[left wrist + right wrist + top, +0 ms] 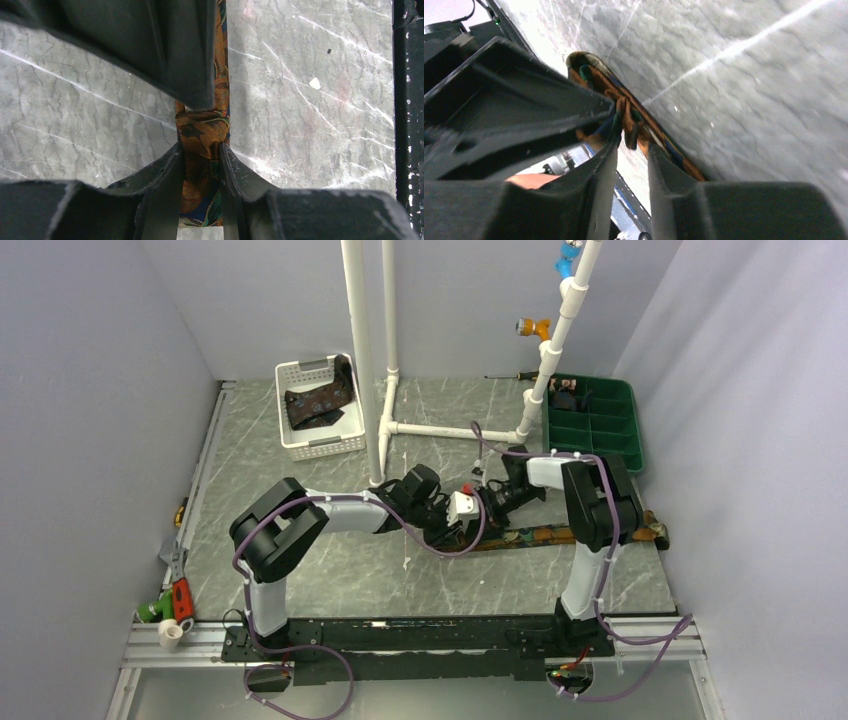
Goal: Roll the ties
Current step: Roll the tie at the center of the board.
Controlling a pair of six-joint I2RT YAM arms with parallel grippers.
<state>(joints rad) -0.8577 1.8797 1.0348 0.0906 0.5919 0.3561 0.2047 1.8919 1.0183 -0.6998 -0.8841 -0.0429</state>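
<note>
The orange and teal tie (pixel 560 533) lies flat across the table's right half, its left end lifted between both grippers at the centre. My left gripper (pixel 448 525) is part open around this tie; in the left wrist view the patterned fabric (pixel 202 130) fills the gap at the gripper (pixel 201 150). My right gripper (pixel 478 508) meets it from the right. In the right wrist view a fold of the tie (pixel 621 97) sits just beyond the parted tips of the gripper (pixel 631 142). A second dark tie (pixel 320 405) lies in the white basket (pixel 300 445).
A white pipe frame (pixel 450 430) stands behind the grippers, with upright poles. A green compartment tray (pixel 636 445) sits at the back right. A screwdriver (pixel 505 376) lies by the back wall. Red and green hand tools (pixel 175 598) lie at the front left edge.
</note>
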